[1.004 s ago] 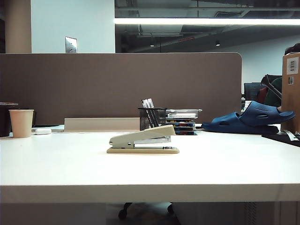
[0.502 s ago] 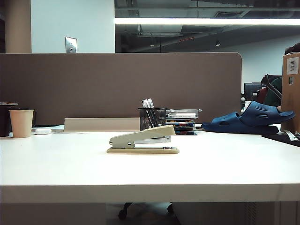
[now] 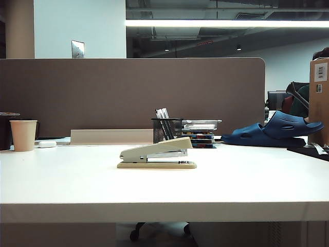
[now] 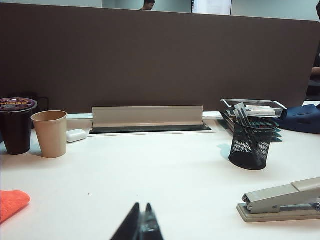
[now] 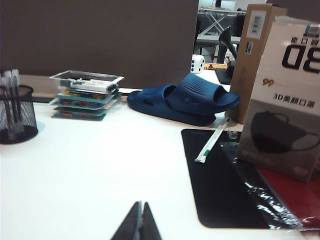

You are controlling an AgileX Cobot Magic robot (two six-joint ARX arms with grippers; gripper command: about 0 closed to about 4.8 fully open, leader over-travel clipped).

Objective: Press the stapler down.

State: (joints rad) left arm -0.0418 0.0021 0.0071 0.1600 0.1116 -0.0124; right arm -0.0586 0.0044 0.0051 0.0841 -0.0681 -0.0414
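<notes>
We see a bright ceiling strip light point(image 3: 226, 23) glaring overhead; the table point(image 3: 164, 185) gleams pale, the partition point(image 3: 128, 92) is dim, and the right wrist view is softly blurred.

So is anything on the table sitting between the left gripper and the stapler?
Nothing visible. The left gripper, shut, hangs over bare table; the stapler lies off to one side with open surface between. The mesh pen holder stands farther back.
</notes>
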